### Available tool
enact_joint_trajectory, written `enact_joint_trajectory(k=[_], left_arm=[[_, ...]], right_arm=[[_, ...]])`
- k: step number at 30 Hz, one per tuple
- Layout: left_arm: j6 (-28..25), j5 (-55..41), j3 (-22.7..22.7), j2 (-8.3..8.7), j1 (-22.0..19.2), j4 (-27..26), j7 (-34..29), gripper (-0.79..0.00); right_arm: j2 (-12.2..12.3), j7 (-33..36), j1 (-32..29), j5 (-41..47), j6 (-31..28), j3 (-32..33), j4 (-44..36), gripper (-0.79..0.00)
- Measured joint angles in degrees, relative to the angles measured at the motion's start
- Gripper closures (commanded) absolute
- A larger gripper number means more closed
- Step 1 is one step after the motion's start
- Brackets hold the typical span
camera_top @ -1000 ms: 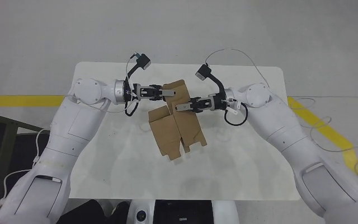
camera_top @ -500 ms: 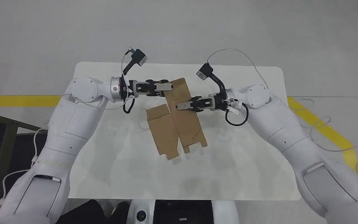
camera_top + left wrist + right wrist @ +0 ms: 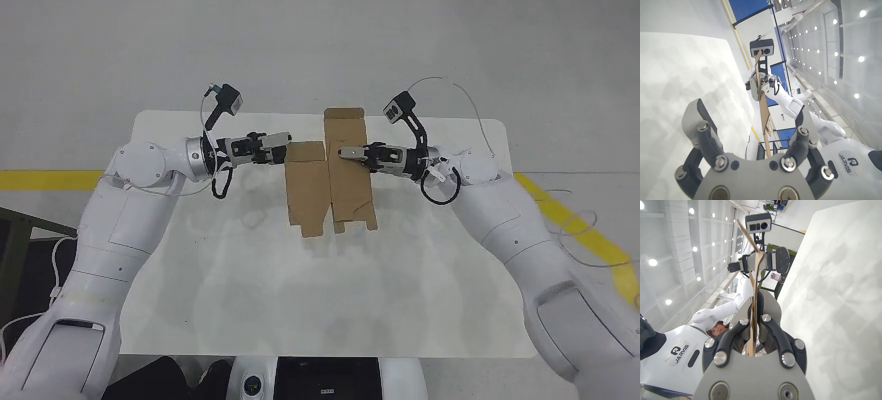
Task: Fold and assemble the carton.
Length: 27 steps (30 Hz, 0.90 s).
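1. A flat brown carton (image 3: 328, 180) hung in the air over the far middle of the white bench (image 3: 420, 290), held up between the robot's two arms.
2. The right gripper (image 3: 345, 153) was clenched on the carton's right panel, near that panel's far end; the right wrist view showed the cardboard edge-on, pinched between the two fingers.
3. The left gripper (image 3: 283, 141) was released, fingers (image 3: 704, 117) spread wide. It sat just beside the far left corner of the carton.
4. In the left wrist view the sheet ran edge-on through the gap between the spread fingers, with no contact to be seen on either one.
5. Seen from above, the carton lay unfolded as two long panels side by side. The right panel reached farther and ended in a flap past the bench's far edge; short flaps stuck out at the near end.
6. The two arms came in from the left and right sides of the bench, their grippers facing one another across the carton.
7. A yellow stripe (image 3: 50, 180) ran along the grey floor on either side of the bench.
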Motion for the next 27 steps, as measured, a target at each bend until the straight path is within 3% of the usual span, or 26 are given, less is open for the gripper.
enact_joint_trajectory(k=[7,16,19,27], left_arm=[[3.9,1.8,2.6,-0.47,1.5,-1.8,1.4,-0.785],[6.2,2.2,4.8,-1.17,2.4,-2.9,3.7,-0.785],[6.6,2.0,4.8,-1.27,2.8,-3.3,4.2,-0.388],[7.3,1.1,3.8,-1.21,3.8,-4.2,5.0,-0.117]], right_arm=[[-2.0,-6.4,1.2,-2.3,-1.1,0.3,3.2,0.0],[-3.4,-8.5,1.4,-4.3,-1.3,1.2,4.9,0.0],[-3.8,-8.7,1.2,-4.8,-1.4,1.6,5.3,0.0],[-4.3,-9.7,0.9,-6.4,-2.2,3.1,6.9,0.0]])
